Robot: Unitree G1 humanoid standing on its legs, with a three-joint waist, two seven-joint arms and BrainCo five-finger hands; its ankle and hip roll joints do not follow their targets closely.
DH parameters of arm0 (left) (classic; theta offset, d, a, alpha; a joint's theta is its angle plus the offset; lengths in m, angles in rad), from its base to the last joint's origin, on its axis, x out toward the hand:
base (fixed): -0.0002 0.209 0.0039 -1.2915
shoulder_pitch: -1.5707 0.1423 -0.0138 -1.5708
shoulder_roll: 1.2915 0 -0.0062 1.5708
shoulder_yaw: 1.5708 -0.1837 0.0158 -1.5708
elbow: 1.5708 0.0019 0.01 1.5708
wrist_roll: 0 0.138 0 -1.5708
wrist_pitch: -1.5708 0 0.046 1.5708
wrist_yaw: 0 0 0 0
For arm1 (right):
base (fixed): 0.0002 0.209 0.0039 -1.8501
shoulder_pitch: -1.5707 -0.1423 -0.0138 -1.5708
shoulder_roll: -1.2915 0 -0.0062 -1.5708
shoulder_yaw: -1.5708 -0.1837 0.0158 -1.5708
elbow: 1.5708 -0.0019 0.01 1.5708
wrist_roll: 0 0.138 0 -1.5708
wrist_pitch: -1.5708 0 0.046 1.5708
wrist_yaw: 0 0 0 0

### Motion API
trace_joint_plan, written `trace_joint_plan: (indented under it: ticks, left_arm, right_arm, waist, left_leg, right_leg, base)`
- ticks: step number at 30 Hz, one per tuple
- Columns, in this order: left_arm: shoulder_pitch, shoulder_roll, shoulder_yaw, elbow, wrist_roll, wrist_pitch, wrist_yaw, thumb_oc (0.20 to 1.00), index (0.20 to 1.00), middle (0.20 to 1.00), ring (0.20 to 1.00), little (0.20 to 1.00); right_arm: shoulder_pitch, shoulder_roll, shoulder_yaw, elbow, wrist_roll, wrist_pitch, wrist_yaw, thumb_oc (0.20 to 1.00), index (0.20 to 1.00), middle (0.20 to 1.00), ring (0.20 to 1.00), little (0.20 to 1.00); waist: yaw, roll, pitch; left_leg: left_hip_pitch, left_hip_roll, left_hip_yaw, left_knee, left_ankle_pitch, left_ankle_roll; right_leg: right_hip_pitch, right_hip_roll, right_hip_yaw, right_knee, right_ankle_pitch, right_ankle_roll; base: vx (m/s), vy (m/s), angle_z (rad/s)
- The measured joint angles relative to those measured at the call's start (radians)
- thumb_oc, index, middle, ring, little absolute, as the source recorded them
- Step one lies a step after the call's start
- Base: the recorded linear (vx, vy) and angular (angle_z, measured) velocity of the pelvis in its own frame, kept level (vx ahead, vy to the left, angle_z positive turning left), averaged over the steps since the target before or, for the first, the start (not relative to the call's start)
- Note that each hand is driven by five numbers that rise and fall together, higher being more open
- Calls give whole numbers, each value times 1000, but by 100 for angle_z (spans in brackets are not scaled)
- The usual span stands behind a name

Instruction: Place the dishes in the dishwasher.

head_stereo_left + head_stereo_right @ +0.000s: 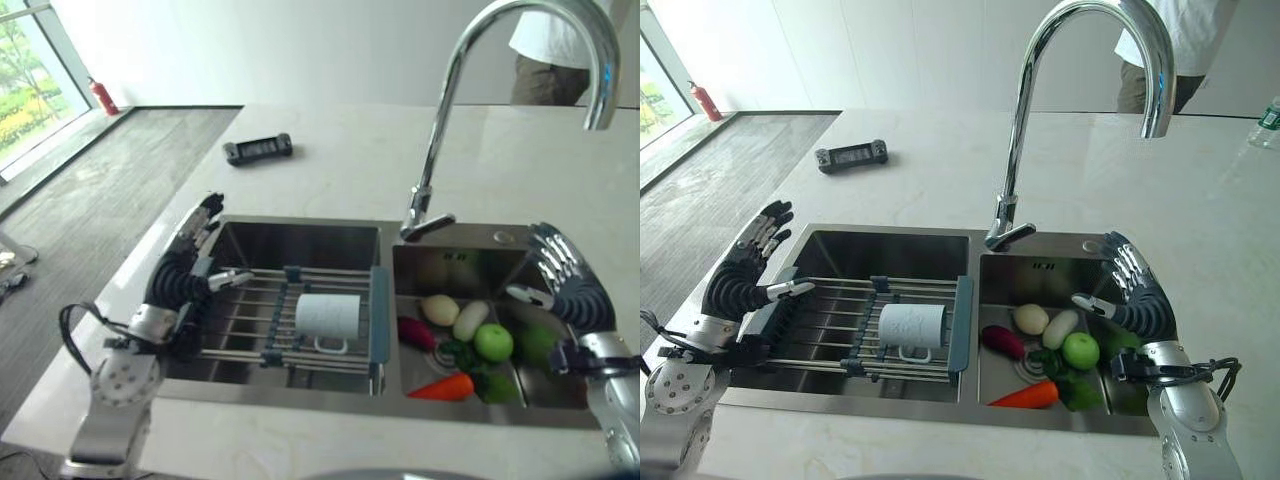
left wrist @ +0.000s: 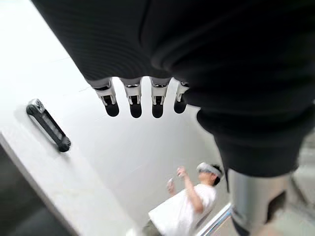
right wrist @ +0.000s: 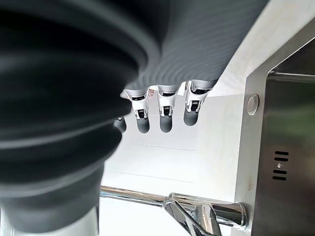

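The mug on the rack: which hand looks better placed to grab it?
Probably the left hand: it hovers open at the rack holding the mug. The right hand is over the other basin, by the vegetables.

Bright, uneven daylight over the whole scene.
We see light entering by the far-left window point(image 1: 25, 70), glare on the faucet point(image 1: 1080, 60), dark sink basins point(image 1: 880, 255), close wrist covers blurred.

A kitchen: pale worktop point(image 1: 940, 170); double steel sink point(image 1: 1040, 262); arched tap point(image 1: 1020, 130).
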Motion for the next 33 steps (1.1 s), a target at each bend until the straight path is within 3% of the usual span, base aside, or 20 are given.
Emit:
trace_joint_plan:
  ticks: [5, 10, 17, 25, 33]
  left_arm:
    - [-195, 90, -56, 43, 129, 118, -41, 1000, 1000, 1000, 1000, 1000]
    - [-239, 91, -178, 77, 236, 221, -147, 1000, 1000, 1000, 1000, 1000]
    - [-393, 159, -335, 176, 283, 392, -339, 1000, 1000, 1000, 1000, 1000]
    - [-435, 143, -392, 180, 353, 447, -507, 1000, 1000, 1000, 1000, 1000]
    - [-427, 107, -398, 198, 429, 456, -563, 1000, 1000, 1000, 1000, 1000]
  right_arm:
    - [-46, -17, 6, 2, 0, 16, 2, 1000, 1000, 1000, 1000, 1000]
    - [-56, -22, 6, 4, 2, 20, 17, 1000, 1000, 1000, 1000, 1000]
    - [-113, -50, 24, 10, 2, 39, 37, 1000, 1000, 1000, 1000, 1000]
    - [-119, -50, 21, 39, 2, 40, 72, 1000, 1000, 1000, 1000, 1000]
    - [-120, -50, 21, 39, 2, 40, 78, 1000, 1000, 1000, 1000, 1000]
  waist:
    - [-26, 26, -9]
    - [-75, 32, -12]
    - [-95, 38, -17]
    - [-116, 39, -18]
    - [-116, 35, -17]
  left_leg:
    - [7, 3, 18, 6, 0, 0]
    - [17, 4, 28, 6, -2, -1]
    - [20, 13, 52, 6, -5, -3]
    - [23, 19, 73, 6, -4, -2]
    - [23, 21, 76, 6, -1, 2]
  right_leg:
    - [3, 0, 8, 7, -3, 4]
    - [7, 2, 21, 3, 0, 0]
    - [-1, 10, 45, 6, 1, -1]
    - [1, 14, 58, 3, 8, -4]
    - [1, 16, 60, 2, 8, -4]
  base:
    - [-3, 53, -8]
    - [3, 43, -10]
    - [-1, 36, -10]
    - [-2, 10, -7]
    - [0, 0, 0]
